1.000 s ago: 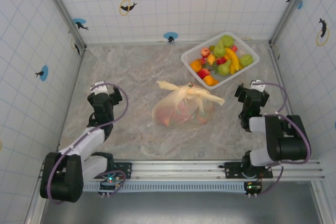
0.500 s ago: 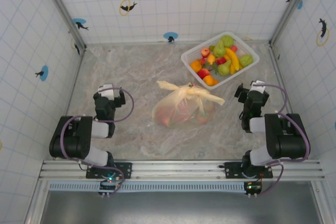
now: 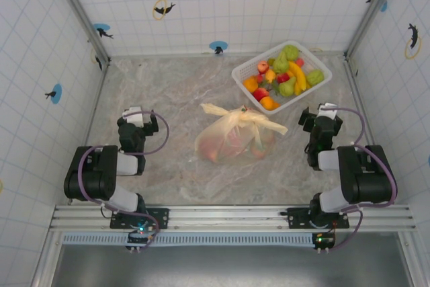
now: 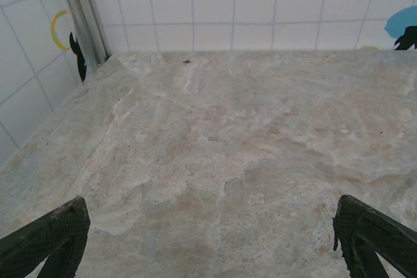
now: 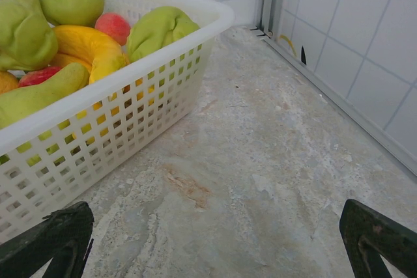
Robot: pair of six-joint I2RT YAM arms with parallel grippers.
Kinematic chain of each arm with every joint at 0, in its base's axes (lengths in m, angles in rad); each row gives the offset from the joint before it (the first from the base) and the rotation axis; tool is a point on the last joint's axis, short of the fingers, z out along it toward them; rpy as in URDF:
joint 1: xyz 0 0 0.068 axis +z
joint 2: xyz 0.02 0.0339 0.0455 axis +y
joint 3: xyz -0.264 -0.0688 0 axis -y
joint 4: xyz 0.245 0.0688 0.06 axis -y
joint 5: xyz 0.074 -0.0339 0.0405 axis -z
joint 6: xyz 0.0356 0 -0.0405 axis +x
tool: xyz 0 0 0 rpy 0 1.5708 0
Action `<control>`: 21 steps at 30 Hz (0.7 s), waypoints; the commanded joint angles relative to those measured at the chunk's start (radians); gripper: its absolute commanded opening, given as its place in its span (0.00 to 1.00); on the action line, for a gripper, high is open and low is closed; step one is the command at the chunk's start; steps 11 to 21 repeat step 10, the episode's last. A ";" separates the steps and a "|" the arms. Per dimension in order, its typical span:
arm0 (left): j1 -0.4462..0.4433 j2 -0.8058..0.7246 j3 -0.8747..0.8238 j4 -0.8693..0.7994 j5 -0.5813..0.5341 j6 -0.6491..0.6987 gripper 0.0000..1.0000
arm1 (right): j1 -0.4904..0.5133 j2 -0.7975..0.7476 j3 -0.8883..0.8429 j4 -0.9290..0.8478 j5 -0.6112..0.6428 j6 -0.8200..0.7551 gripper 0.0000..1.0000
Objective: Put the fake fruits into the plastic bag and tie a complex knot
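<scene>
The plastic bag (image 3: 232,138) lies in the middle of the table, cream-yellow, with reddish fake fruits showing faintly through it. Its handles are bunched into a knot (image 3: 243,117) with two loose ends sticking out left and right. My left gripper (image 3: 136,119) rests folded back at the left, well apart from the bag. In the left wrist view its fingertips (image 4: 55,229) stand wide apart over bare table, so my left gripper (image 4: 215,236) is open. My right gripper (image 3: 321,117) sits folded back at the right, open (image 5: 215,239), holding nothing.
A white lattice basket (image 3: 243,72) at the back right holds several green, yellow, orange and red toy fruits (image 3: 285,72). Its wall (image 5: 124,122) stands just ahead-left of the right gripper. Tiled walls enclose the table.
The left arm has moved over the last second, and its gripper came down slightly. The right arm and the bag stayed still.
</scene>
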 commanded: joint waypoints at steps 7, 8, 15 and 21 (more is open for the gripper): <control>0.005 -0.007 0.017 0.035 0.016 -0.005 0.98 | -0.001 -0.003 0.024 0.042 0.010 -0.008 1.00; 0.005 -0.006 0.017 0.035 0.016 -0.005 0.98 | 0.000 -0.004 0.024 0.040 0.010 -0.008 1.00; 0.004 -0.006 0.017 0.035 0.016 -0.005 0.98 | 0.000 -0.005 0.023 0.042 0.010 -0.007 1.00; 0.004 -0.006 0.017 0.035 0.016 -0.005 0.98 | 0.000 -0.005 0.023 0.042 0.010 -0.007 1.00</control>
